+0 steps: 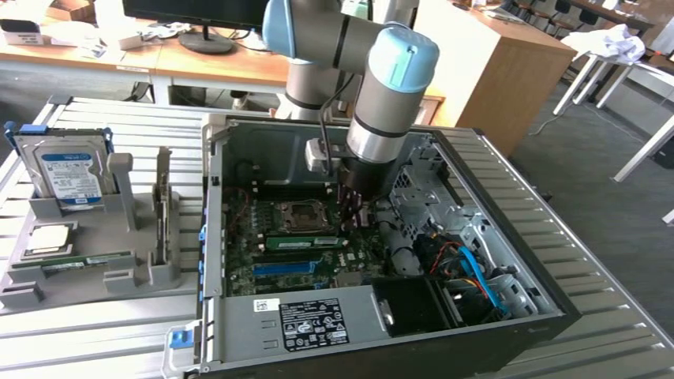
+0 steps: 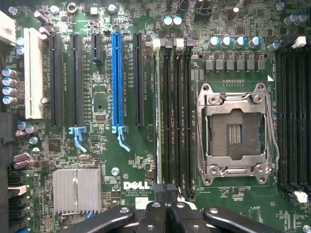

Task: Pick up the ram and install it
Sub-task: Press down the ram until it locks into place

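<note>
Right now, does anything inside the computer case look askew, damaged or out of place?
Nothing stands out. The ram stands straight on the motherboard, beside empty slots. The processor socket is bare, with no visible damage.

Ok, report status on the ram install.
Gripper shut, low over motherboard. Ram upright on edge beside empty socket. Nothing in the way.
</note>
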